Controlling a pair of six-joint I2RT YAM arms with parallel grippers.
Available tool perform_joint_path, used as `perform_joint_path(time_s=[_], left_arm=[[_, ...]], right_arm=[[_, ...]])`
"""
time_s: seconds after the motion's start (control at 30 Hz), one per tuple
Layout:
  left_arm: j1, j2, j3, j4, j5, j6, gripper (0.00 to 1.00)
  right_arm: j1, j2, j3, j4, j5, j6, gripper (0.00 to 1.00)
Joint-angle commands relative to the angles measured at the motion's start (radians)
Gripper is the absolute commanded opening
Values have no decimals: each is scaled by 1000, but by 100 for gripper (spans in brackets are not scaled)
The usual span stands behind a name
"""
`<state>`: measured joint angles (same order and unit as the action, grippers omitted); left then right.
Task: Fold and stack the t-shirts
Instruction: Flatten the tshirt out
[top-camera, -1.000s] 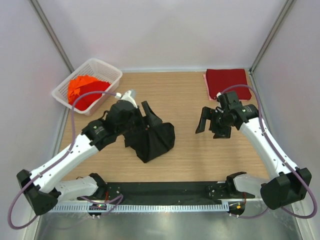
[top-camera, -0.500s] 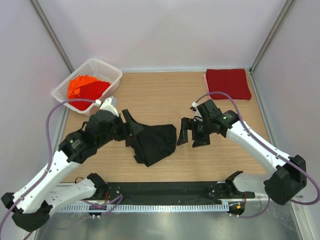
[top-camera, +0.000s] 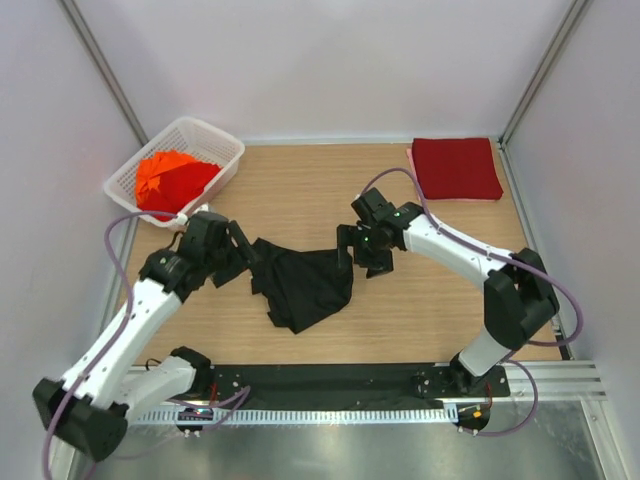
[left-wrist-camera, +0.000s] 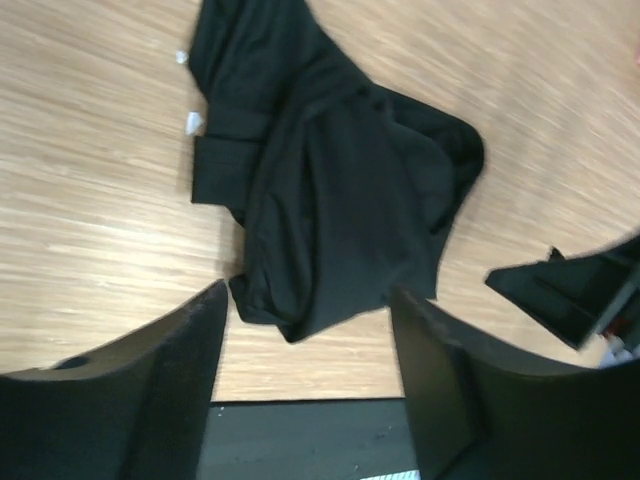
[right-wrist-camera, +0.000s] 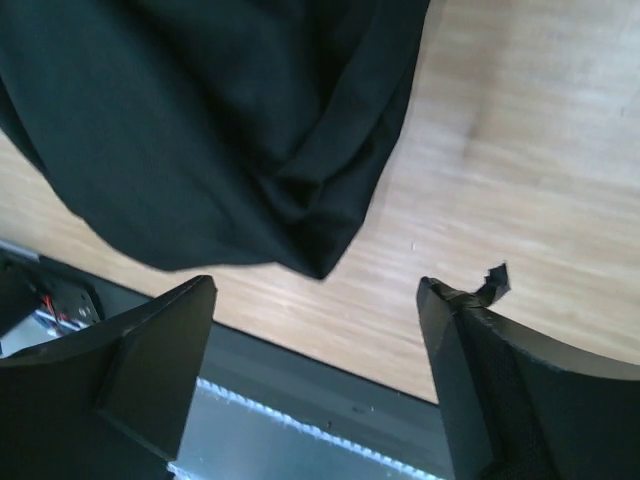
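Note:
A black t-shirt (top-camera: 302, 286) lies crumpled on the wooden table, mid-way between the arms. My left gripper (top-camera: 250, 262) stands open at the shirt's left edge. In the left wrist view the black t-shirt (left-wrist-camera: 330, 200) lies just beyond the left gripper (left-wrist-camera: 308, 330), with its near corner showing between the fingertips (left-wrist-camera: 160, 390). My right gripper (top-camera: 358, 256) is open at the shirt's right edge. The shirt's hem (right-wrist-camera: 310, 250) lies just beyond the right gripper (right-wrist-camera: 315, 288). A folded dark red t-shirt (top-camera: 456, 168) lies at the back right. Orange-red t-shirts (top-camera: 170, 182) fill the basket.
A white lattice basket (top-camera: 218, 136) stands at the back left by the wall. White walls close in the table on the left, back and right. A black strip (top-camera: 330, 378) and a metal rail run along the near edge by the arm bases.
My right gripper has swung left from near the dark red shirt to the black shirt's right edge. My left gripper has drawn back to its left edge, and the shirt has settled flatter.

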<state>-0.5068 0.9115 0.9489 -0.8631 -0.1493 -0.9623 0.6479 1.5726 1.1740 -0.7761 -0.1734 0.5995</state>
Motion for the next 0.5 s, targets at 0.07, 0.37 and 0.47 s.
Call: perform_joint_path(time_s=[0.07, 0.37, 0.47], left_arm=[[207, 219, 21, 113, 260, 100, 73], [263, 547, 79, 196, 319, 166, 68], [266, 599, 74, 203, 330, 171, 65]], right_arm=[[-56, 136, 113, 55, 15, -10, 79], [-106, 332, 243, 48, -75, -70, 59], [-108, 392, 288, 28, -95, -89, 54]])
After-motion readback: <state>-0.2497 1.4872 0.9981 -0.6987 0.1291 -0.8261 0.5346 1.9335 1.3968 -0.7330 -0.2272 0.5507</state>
